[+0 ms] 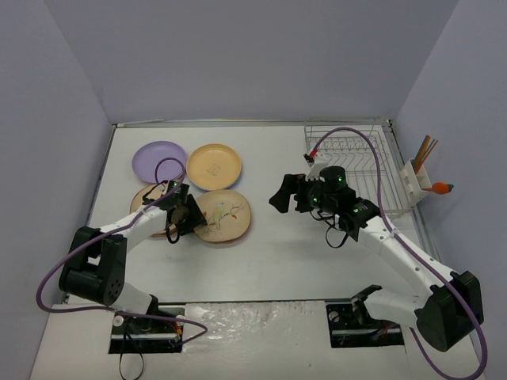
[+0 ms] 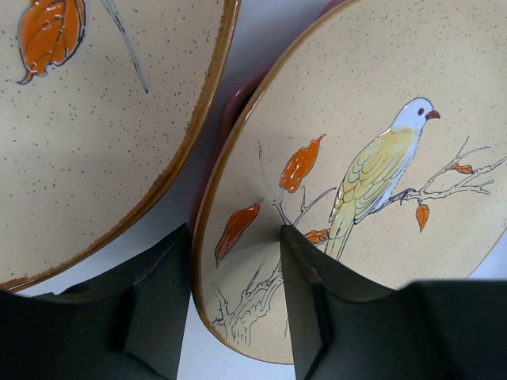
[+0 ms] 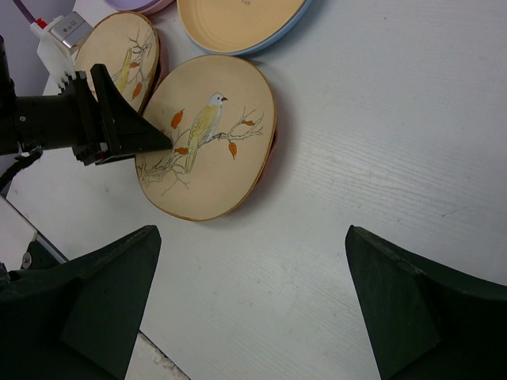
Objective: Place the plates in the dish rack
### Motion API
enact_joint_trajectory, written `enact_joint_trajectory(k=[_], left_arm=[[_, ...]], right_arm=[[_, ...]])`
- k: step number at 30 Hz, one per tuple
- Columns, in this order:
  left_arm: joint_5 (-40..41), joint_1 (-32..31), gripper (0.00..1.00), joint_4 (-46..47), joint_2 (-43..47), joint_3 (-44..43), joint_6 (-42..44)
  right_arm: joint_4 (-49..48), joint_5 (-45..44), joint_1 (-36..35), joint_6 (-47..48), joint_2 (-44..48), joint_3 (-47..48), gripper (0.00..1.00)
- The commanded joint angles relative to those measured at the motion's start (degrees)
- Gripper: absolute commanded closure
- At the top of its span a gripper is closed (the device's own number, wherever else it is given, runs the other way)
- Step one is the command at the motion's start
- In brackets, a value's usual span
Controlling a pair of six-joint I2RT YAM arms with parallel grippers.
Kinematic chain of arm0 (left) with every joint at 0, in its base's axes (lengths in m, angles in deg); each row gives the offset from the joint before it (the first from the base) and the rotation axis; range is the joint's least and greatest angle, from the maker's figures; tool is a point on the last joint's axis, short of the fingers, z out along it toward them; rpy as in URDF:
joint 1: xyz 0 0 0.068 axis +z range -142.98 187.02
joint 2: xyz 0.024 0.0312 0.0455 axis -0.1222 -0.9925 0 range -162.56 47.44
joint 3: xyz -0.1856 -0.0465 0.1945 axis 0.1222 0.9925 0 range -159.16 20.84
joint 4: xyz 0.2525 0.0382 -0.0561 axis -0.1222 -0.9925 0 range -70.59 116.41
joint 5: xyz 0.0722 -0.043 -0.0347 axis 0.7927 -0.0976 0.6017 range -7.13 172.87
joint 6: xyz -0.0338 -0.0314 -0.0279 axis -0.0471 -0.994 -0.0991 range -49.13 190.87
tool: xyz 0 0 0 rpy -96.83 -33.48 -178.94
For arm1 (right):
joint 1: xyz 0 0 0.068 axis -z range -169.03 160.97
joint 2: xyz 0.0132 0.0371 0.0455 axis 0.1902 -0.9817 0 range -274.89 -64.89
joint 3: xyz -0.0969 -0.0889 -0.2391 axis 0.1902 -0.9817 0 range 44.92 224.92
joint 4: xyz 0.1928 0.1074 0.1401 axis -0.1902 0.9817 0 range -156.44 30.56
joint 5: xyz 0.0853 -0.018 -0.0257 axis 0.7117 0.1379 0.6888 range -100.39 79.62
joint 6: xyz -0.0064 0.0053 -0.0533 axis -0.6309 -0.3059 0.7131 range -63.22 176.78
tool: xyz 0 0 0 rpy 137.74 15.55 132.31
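Observation:
Two tan bird-print plates lie side by side. My left gripper (image 1: 188, 217) (image 2: 235, 229) straddles the left rim of the right-hand one (image 1: 226, 215) (image 2: 372, 119) (image 3: 210, 150), one finger (image 2: 313, 301) on its face and the other (image 2: 158, 305) outside the rim, still closing on it. A dark red plate (image 2: 230, 107) lies under it. The other tan plate (image 1: 146, 196) (image 2: 87, 103) (image 3: 119, 55) is just left. A lilac plate (image 1: 158, 161) and a yellow-orange plate (image 1: 214, 166) (image 3: 238, 20) lie behind. My right gripper (image 1: 279, 196) (image 3: 251, 237) is open and empty above the table's middle. The silver dish rack (image 1: 360, 162) holds no plates.
A white caddy (image 1: 413, 184) with orange utensils (image 1: 426, 150) hangs on the rack's right side. A blue rim (image 3: 273, 38) shows under the yellow-orange plate. Grey walls close in the table on three sides.

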Motion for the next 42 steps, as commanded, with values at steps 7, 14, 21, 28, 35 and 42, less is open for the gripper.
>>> enact_joint_trajectory(k=[7, 14, 21, 28, 35, 42], left_arm=[[0.5, -0.6, 0.88, -3.9, 4.1, 0.2, 0.9], [-0.5, -0.6, 1.00, -5.0, 5.9, 0.6, 0.6], [-1.1, -0.5, 1.00, -8.9, 11.1, -1.4, 0.3], [-1.9, -0.5, 1.00, -10.9, 13.6, -3.1, 0.1], [-4.3, -0.5, 1.00, -6.0, 17.6, -1.1, -3.4], [-6.0, -0.4, 1.00, 4.7, 22.6, 5.0, -9.2]], right_arm=[[-7.5, 0.9, -1.4, -1.5, -0.5, -1.7, 0.00], [-9.0, 0.9, -2.4, -1.8, -2.3, -2.3, 0.00], [-11.8, 1.1, -3.6, -4.0, -5.3, -2.0, 0.00], [-17.2, 0.5, -4.4, -8.4, -8.7, -2.5, 0.00], [-25.5, 1.6, -5.3, -16.5, -13.5, -4.0, 0.00], [-31.1, 2.2, -7.0, -20.7, -18.7, -4.1, 0.00]])
